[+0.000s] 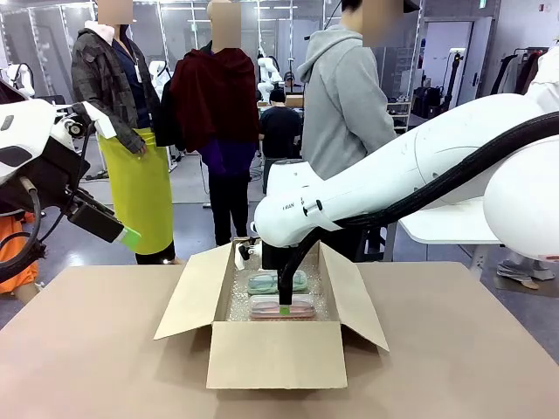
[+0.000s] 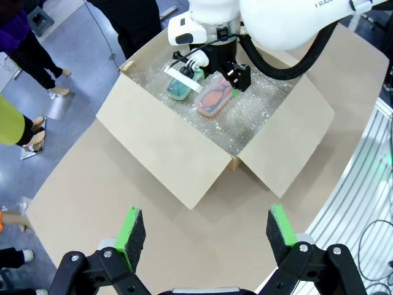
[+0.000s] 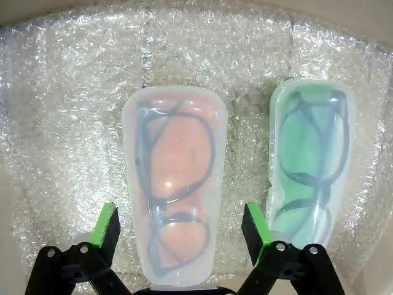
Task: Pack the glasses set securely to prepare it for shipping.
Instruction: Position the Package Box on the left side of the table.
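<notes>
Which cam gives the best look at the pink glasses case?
Right wrist view: the pink case lies close up on bubble wrap, framed by the open right claw, dark frames visible inside. Left wrist view shows it small, partly behind that claw. Front view shows just a sliver above the box wall.

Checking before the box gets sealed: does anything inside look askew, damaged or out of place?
Nothing stands out. The pink case and the teal case lie flat, side by side and apart, on the bubble wrap lining the box; both look intact. The open right gripper straddles the pink case.
</notes>
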`<state>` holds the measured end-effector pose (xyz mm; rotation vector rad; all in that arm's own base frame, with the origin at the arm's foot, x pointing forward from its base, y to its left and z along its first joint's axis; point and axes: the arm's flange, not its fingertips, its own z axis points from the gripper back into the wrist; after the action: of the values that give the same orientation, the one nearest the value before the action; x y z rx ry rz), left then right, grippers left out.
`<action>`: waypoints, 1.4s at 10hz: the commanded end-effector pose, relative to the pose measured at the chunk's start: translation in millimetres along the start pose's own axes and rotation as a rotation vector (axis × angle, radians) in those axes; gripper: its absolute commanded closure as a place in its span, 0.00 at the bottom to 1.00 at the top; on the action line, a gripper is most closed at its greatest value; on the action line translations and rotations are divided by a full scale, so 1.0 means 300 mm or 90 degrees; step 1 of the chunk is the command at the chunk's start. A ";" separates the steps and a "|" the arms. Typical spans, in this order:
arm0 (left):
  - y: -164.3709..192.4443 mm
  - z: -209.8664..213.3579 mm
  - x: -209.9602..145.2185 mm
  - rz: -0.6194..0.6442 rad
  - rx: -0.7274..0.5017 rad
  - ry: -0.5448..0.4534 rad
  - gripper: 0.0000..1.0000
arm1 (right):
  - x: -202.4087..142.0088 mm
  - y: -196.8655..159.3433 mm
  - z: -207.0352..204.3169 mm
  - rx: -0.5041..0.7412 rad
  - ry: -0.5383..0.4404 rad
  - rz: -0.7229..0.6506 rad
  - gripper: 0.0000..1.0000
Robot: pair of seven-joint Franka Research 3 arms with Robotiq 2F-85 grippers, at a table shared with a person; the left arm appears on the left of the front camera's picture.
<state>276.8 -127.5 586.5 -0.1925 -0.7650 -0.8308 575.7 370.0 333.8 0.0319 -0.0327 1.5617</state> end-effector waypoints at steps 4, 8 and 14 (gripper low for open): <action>0.000 0.001 0.000 -0.001 0.002 -0.004 0.00 | 0.000 0.000 0.000 0.000 0.000 0.000 0.00; 0.000 0.001 0.000 -0.001 0.002 -0.004 0.00 | -0.087 0.104 0.313 -0.044 -0.060 -0.103 0.00; 0.000 0.001 0.000 -0.001 0.002 -0.004 0.00 | -0.491 0.297 0.580 -0.128 -0.195 -0.293 0.00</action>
<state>276.7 -127.5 586.7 -0.1924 -0.7654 -0.8308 513.4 235.6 509.7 0.1094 -0.3329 1.1094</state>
